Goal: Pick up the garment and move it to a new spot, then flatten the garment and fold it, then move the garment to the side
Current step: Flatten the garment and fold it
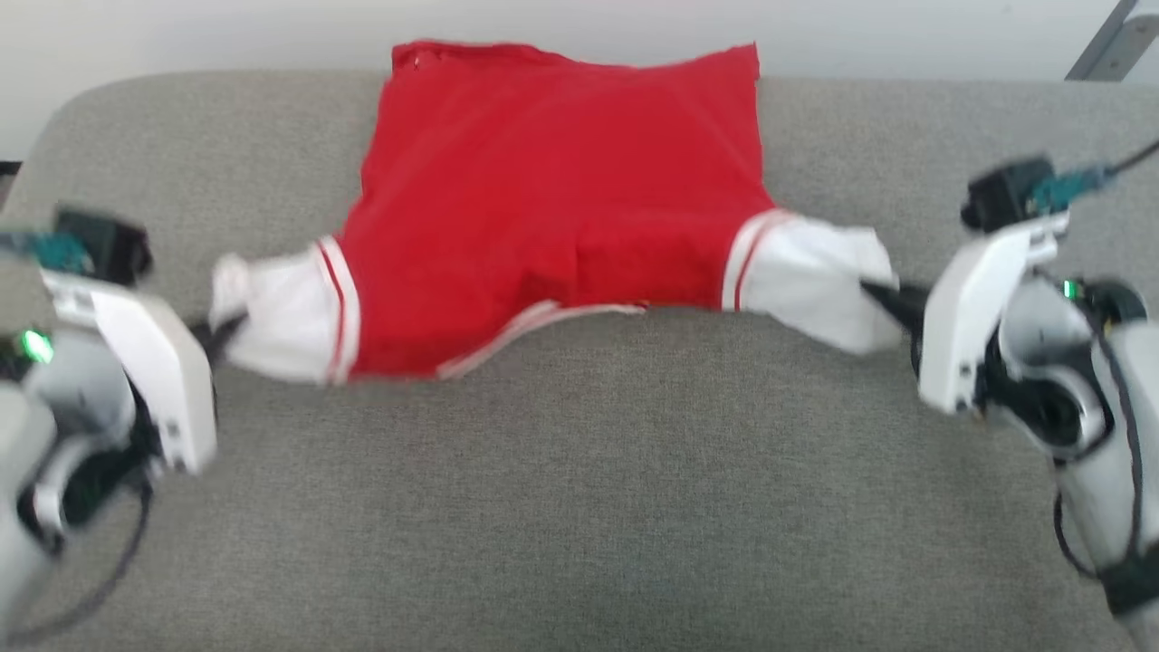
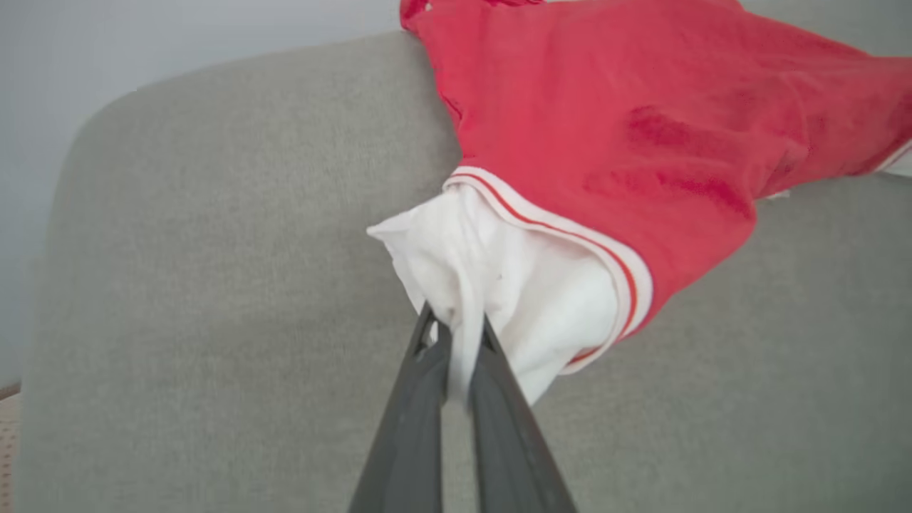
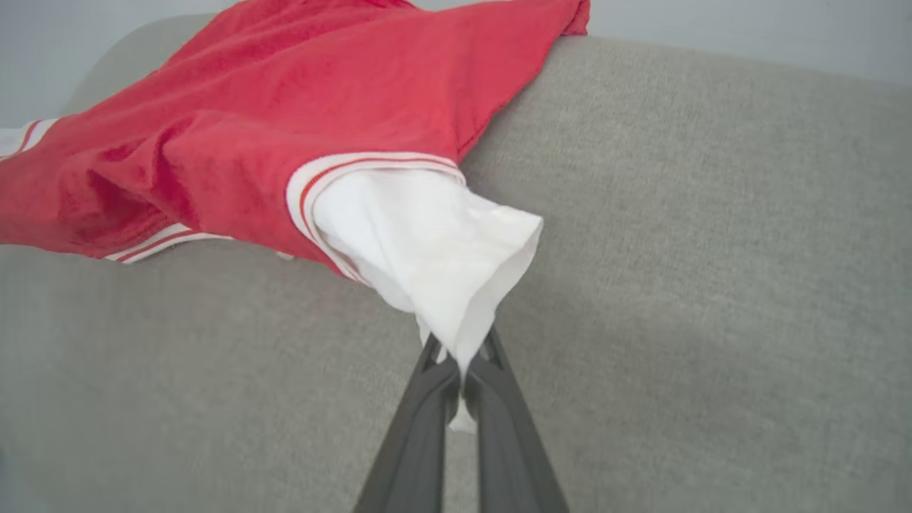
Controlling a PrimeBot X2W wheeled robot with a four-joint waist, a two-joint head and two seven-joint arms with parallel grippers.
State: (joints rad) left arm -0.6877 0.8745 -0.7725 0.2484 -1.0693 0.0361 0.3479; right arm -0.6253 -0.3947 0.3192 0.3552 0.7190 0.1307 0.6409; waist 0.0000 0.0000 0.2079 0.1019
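The garment (image 1: 552, 208), a red shirt with white sleeves and striped trim, is stretched across the grey cushion, its far edge reaching the cushion's back rim. My left gripper (image 1: 226, 328) is shut on the left white sleeve (image 2: 491, 285), pinching the cloth between its dark fingers (image 2: 420, 399). At the other side, my right gripper (image 1: 883, 294) is shut on the right white sleeve (image 3: 427, 249), cloth caught between its fingers (image 3: 499, 406). Both sleeves are pulled outward and lifted slightly; the near hem sags between them.
The grey fabric cushion (image 1: 579, 498) spreads wide with rounded back corners, and a large bare stretch lies in front of the shirt. A pale wall runs behind it. A grey metal strut (image 1: 1109, 45) leans at the top right.
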